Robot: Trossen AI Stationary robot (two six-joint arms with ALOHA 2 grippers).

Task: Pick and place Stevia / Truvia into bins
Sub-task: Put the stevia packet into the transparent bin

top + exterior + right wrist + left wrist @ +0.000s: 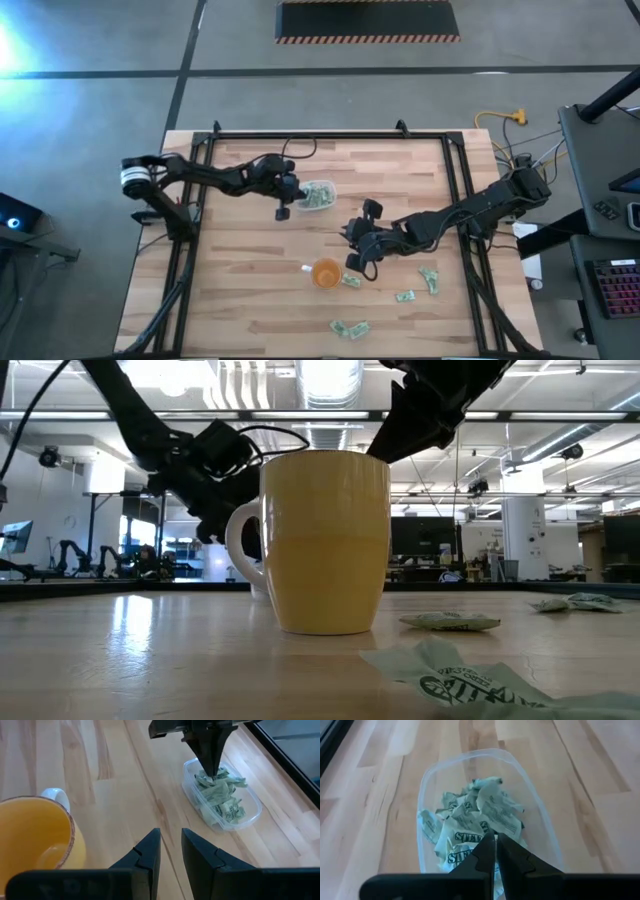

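Sachets (405,296) loose lower right of tabletop (250,290), rest in tub (318,194) centre; light, limp, crumple-prone; pinch flat middle; left gripper (495,851) jaws clenched on sachet over tub; right gripper (170,851) jaws slightly parted, empty.

Sachets (480,822) in tub (425,790), cup (326,272) nearby

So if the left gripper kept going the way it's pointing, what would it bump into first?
Most likely the pile of Stevia packets in the clear tub. The shut left gripper points down into the tub right over them, so it should meet the packets before the tub's bottom, though the gap is hard to judge.
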